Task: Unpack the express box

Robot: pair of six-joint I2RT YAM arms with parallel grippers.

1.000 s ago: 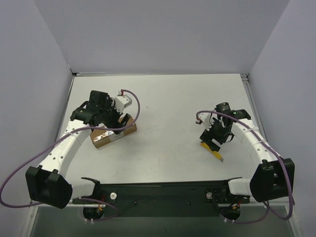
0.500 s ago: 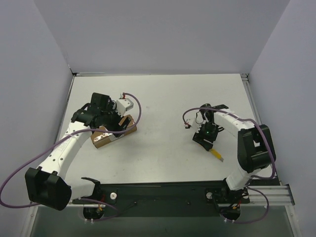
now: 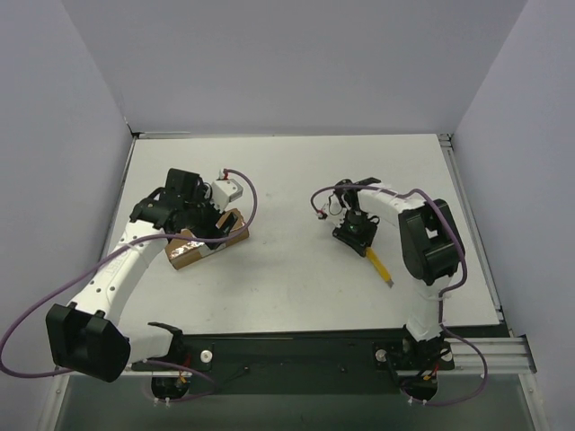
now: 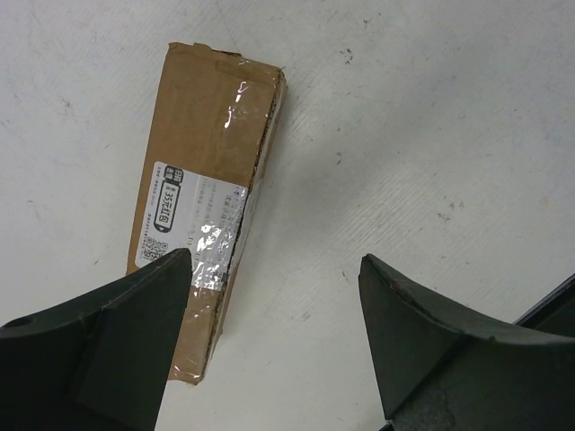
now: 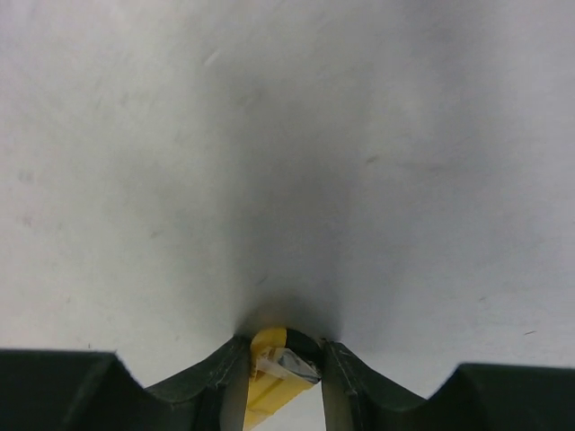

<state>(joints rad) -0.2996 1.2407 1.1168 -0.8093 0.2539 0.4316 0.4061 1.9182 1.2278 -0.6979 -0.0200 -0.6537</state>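
White tabletop (image 3: 287, 171) fills the space between plain grey walls. At its left lies the express box (image 3: 190, 254), flat, with the label and shiny tape strip facing up. In the top view its long axis runs on a slant, the near end toward the left edge and the far end up and to the right.

Directly over the box hangs the left gripper (image 4: 274, 260), jaws spread wide with nothing between them. In the wrist view one finger (image 4: 108, 350) overlaps the box's near corner and the other sits out over bare table beside the box. That finger does not touch the card.

Well to the right of the box, the right gripper (image 3: 355, 235) is clamped on a yellow utility knife (image 3: 381, 269), whose body trails away from the box. The right wrist view shows the knife's rear end pinched between the fingers.

By my reading, unpacking has barely begun. The tape looks uncut and the flaps closed, so slitting the seam, opening the box and emptying it all remain.
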